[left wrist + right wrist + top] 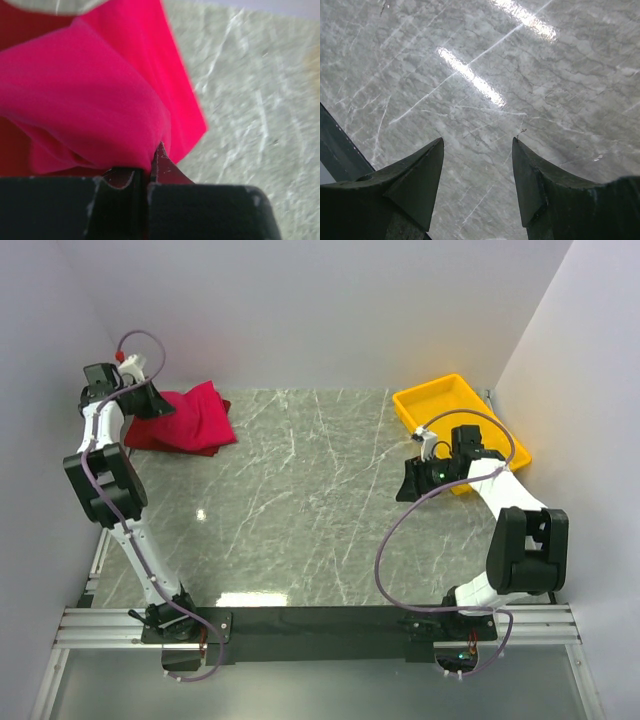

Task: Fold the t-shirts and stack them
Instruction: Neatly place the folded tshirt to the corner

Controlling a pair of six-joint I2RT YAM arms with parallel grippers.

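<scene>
Clamped shut, the left gripper [150,400] pinches a fold of the crimson shirt [195,412] at the table's far left corner. In the left wrist view its fingers [165,172] meet, with the bright cloth bunched between their tips (pressed close together).

The table [300,490], grey and marble-veined, fills most of the top view. The left arm [105,480] climbs from its base at the table's near edge and runs along the table's left side with its elbow raised. Its wrist bends down onto the cloth. The right arm [525,540] rises from the table's near right corner, folds at the elbow and reaches inward over the table's right side.

The tray [450,408], yellow, sits at the table's far right corner, turned at an angle. The crimson shirt lies partly flat, with one end lifted by the left gripper. The maroon shirt [140,437] shows as a darker edge beneath it, on the side toward the table's near edge (how it is folded I cannot tell).

The right gripper [412,480] hangs over the table's right side, toward its far end. Its jaws are spread wide, and the right wrist view shows bare marble between them.
</scene>
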